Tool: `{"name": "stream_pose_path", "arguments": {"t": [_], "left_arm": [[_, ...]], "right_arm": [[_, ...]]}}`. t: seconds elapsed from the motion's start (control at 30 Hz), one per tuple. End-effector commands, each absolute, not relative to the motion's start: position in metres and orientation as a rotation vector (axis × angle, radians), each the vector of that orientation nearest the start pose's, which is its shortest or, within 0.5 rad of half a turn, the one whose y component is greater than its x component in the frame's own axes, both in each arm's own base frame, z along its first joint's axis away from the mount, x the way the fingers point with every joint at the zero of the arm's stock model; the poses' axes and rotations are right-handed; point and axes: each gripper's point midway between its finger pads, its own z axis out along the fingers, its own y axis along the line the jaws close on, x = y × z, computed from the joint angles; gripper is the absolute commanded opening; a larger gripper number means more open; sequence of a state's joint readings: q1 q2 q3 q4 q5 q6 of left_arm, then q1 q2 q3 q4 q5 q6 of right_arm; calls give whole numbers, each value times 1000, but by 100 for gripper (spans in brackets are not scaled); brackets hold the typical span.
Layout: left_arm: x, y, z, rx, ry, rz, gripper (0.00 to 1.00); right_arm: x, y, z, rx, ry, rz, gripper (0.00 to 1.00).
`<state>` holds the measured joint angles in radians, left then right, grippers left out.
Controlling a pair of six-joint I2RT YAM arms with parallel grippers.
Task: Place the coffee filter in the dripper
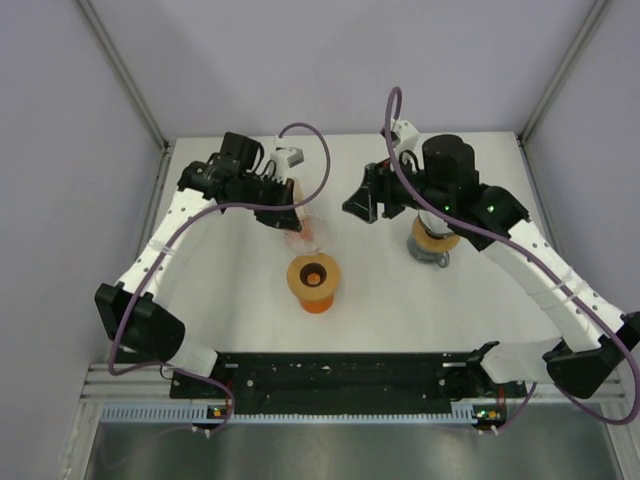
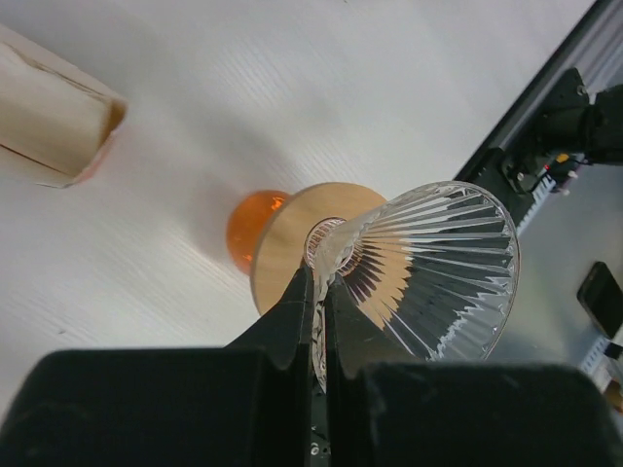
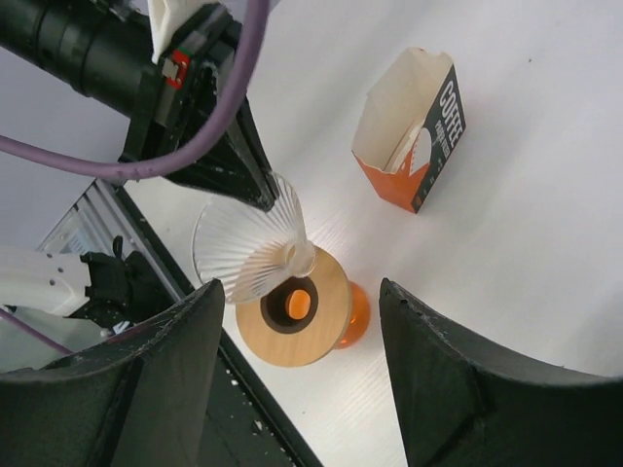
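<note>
Pinching the coffee filter [image 2: 438, 258] by its wide edge, the left pincer [image 2: 319, 287] is pressed together on the paper. It holds the ribbed white cone tilted on its side, tip over the tan ring rim of the dripper [image 2: 277, 243]. The right pincer [image 3: 292, 292] hangs spread wide to the right of the dripper. An orange carton [image 3: 409, 136] lies on the worktop [image 3: 526, 243] beyond the dripper, apart from it.

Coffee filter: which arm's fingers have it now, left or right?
The left fingers, shut on the pleated coffee filter close by the dripper. The right fingers stand wide apart with nothing between them.
</note>
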<state>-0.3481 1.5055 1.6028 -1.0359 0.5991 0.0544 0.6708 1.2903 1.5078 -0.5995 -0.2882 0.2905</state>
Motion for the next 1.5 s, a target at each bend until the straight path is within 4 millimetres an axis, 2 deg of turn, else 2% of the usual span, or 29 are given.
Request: {"name": "stream_pose_path", "arguments": {"t": [0.0, 0.1, 0.23, 0.33, 0.53, 0.8, 1.03, 1.17, 1.23, 1.47], "left_arm": [[255, -222, 268, 749, 2352, -1088, 0], [246, -226, 261, 788, 2341, -1062, 0], [244, -221, 238, 811, 2385, -973, 0], [250, -218, 232, 808, 2390, -918, 0], [252, -220, 224, 830, 2386, -922, 0], [249, -220, 210, 841, 2397, -930, 0], [248, -221, 201, 853, 2396, -936, 0], [248, -219, 195, 872, 2395, -901, 0], [247, -219, 192, 882, 2386, -886, 0], [243, -220, 180, 907, 2400, -866, 0]], "right_arm": [[265, 282, 344, -583, 1962, 873, 65], [265, 285, 337, -592, 1984, 881, 65], [264, 291, 329, -612, 2007, 912, 64], [263, 294, 325, -623, 2020, 931, 65], [257, 303, 317, -649, 2033, 1000, 62], [236, 323, 303, -675, 2063, 1193, 55], [227, 340, 268, -707, 2148, 1142, 58], [231, 339, 245, -690, 2211, 1045, 58], [228, 341, 239, -702, 2225, 1037, 54], [216, 350, 213, -745, 2292, 1023, 31]]}}
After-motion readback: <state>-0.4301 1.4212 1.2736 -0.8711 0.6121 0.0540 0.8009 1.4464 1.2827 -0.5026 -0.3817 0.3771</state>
